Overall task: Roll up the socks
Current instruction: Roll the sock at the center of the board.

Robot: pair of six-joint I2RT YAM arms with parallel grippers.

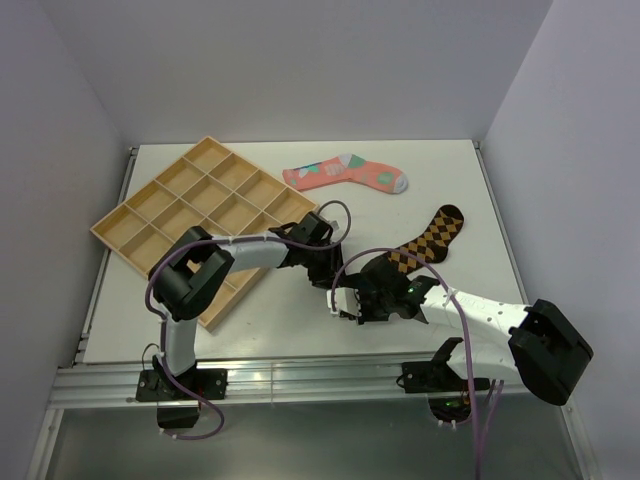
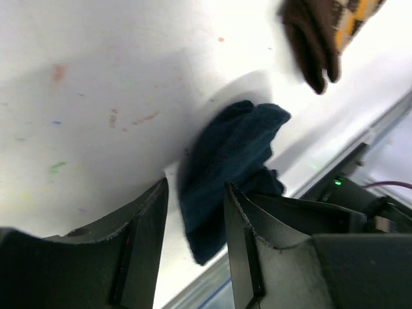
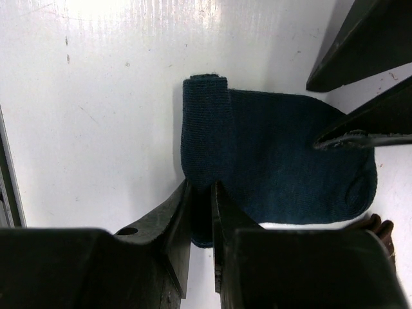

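Observation:
The dark navy sock (image 3: 283, 161) lies flat on the white table, its cuff edge folded over into a band (image 3: 206, 122). My right gripper (image 3: 201, 193) is shut on the near end of that band. My left gripper (image 2: 196, 193) stands open just above the sock (image 2: 225, 161), with nothing pinched; its fingers (image 3: 360, 129) hover over the sock's far side. In the top view both grippers, left (image 1: 325, 268) and right (image 1: 350, 300), meet at the table's middle front and hide the navy sock. The brown-and-orange diamond sock (image 1: 430, 240) lies right of them. The pink sock (image 1: 345, 175) lies further back.
A wooden tray (image 1: 200, 215) with several compartments sits at the left, partly under the left arm. The diamond sock's dark cuff (image 2: 315, 45) lies close beyond the navy sock. The table's front rail (image 1: 300, 375) runs just in front of the grippers.

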